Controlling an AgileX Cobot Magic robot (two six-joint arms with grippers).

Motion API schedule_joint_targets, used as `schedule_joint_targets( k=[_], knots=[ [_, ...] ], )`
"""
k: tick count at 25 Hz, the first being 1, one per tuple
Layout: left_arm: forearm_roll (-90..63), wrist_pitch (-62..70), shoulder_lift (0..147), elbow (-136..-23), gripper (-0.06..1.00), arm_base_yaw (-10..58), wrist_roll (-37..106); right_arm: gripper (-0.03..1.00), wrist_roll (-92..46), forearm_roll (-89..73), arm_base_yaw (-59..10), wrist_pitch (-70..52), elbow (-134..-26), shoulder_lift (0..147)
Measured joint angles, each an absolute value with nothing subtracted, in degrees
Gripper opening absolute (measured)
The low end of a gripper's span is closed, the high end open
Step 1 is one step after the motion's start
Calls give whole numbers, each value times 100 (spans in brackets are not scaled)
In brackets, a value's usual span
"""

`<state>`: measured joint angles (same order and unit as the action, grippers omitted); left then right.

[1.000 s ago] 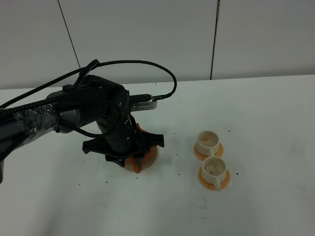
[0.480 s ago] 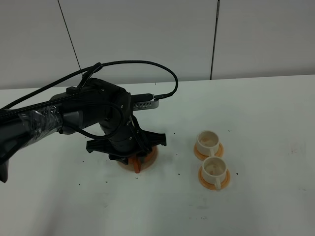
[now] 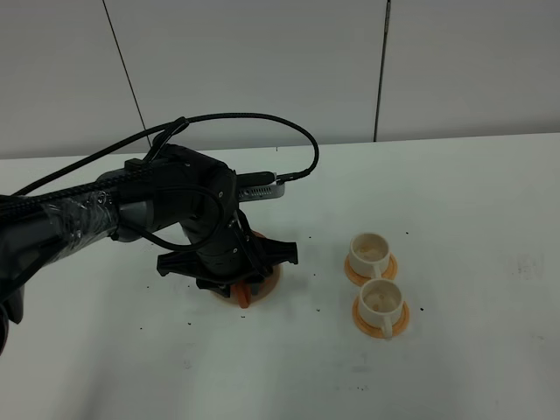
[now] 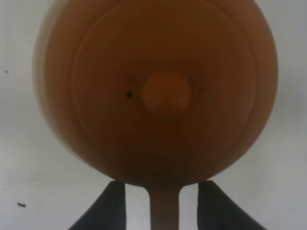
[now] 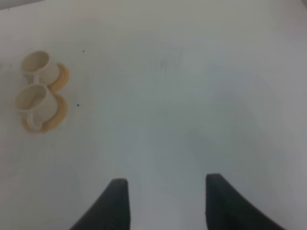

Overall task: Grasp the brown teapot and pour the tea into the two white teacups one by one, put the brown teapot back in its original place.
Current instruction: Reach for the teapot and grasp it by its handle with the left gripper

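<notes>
The left pincer (image 4: 162, 191) is wide, a finger each side of the handle (image 4: 164, 213) of the brown teapot (image 4: 158, 91). The brown teapot sits on the desk (image 3: 472, 219), at 9 o'clock from the two white teacups (image 3: 381, 299). I think it should squeeze gently, then lift level

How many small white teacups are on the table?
2. One small white teacup stands on an orange saucer right of centre; the second sits nearer the camera. The black arm might hide more.

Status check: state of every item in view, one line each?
brown teapot: upright, lid on
left gripper: open, straddling the teapot's handle
right gripper: open, empty
far teacup: upright on its saucer, contents unclear
near teacup: upright on its saucer, contents unclear
</notes>
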<state>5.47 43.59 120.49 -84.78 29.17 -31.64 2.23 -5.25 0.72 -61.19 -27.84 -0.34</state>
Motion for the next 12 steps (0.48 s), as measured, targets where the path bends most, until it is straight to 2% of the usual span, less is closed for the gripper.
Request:
schedule_joint_targets(
  k=[12],
  knots=[
    [544,4336,12055,-8478,42,2917,-3162,36,223,-529,72,-6119,-2784,-34]
  ],
)
